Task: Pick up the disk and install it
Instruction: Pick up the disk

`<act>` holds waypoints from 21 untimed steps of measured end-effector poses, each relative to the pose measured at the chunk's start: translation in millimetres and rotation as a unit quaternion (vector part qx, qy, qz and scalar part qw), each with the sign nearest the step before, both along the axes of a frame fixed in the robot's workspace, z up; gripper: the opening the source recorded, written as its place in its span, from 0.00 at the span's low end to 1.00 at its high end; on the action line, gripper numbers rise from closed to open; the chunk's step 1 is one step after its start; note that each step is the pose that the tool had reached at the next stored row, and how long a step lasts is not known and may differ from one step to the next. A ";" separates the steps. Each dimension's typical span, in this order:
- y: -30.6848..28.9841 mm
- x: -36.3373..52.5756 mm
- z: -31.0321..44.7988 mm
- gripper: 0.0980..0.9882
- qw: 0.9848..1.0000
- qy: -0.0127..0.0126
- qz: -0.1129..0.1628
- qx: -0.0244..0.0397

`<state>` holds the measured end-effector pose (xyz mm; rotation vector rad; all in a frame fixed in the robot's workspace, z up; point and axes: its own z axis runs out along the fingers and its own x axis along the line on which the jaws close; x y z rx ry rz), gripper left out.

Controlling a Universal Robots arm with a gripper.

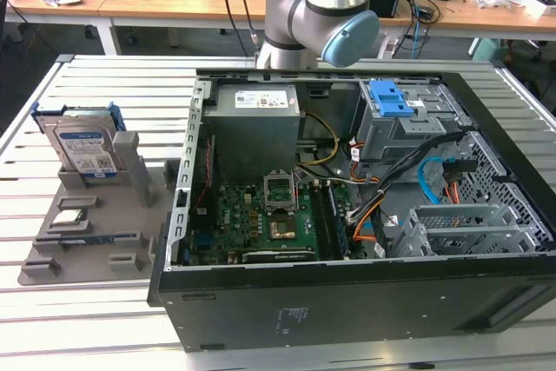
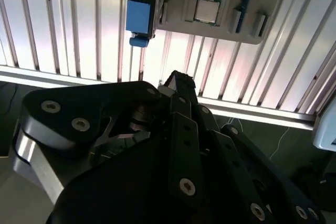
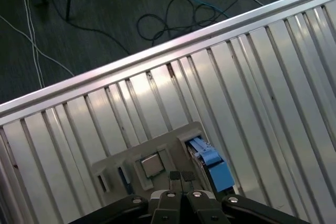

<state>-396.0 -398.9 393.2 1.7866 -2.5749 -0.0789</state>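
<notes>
Arm held high over the counter (image 1: 78, 327), with the disk not yet picked up. The disk (image 1: 82, 147) stands on edge in a slot of the grey holder (image 1: 122, 210), on the exterior view's left of the open case (image 1: 347, 306) and apart from it. In the first wrist view its blue frame (image 3: 215, 170) shows edge-on from above, near a square chip (image 3: 151, 165) seated in the same holder. Likely hazards, judged from this arrangement: (a) a descent with the fingertips together would strike the disk's upper edge rather than straddle it, ramming the disk into its slot or shifting the holder; (b) a grip taken off-centre, or on the smooth plastic frame alone, could let the disk swing or slip once lifted; (c) a misaligned approach could touch the neighbouring chip; (d) at the case, the grey bay (image 1: 395, 141) under the blue latch (image 1: 389, 100) lies among cables (image 1: 434, 175) and close to the case wall, so a tilted disk could snag a cable or jam at the bay mouth. The pincer (image 3: 181, 177) hangs well above the holder, its fingertips drawn together with no visible gap and nothing between them, and it touches no object.
</notes>
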 end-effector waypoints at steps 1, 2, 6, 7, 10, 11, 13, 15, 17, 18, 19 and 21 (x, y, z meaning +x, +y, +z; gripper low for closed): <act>0.0 0.0 0.0 0.01 1.000 0.000 0.006 0.000; 0.0 0.0 0.0 0.01 1.000 0.000 0.012 0.000; 0.0 0.0 0.0 0.01 1.000 0.000 0.026 0.000; 0.0 0.0 0.0 0.01 1.000 0.000 0.028 0.000; 0.0 0.0 0.0 0.01 0.999 0.000 0.036 0.000; 0.0 0.0 0.0 0.01 0.999 0.000 0.042 0.000; 0.0 0.0 0.0 0.01 0.999 0.000 0.048 0.000; 0.0 0.0 0.0 0.01 0.999 0.000 0.053 0.000; 0.0 0.0 0.0 0.01 0.998 0.000 0.061 0.000; 0.0 0.0 0.0 0.01 0.998 0.000 0.064 0.000; 0.0 0.0 0.0 0.01 0.998 0.000 0.066 0.000; 0.0 0.0 0.0 0.01 0.997 0.000 0.074 0.000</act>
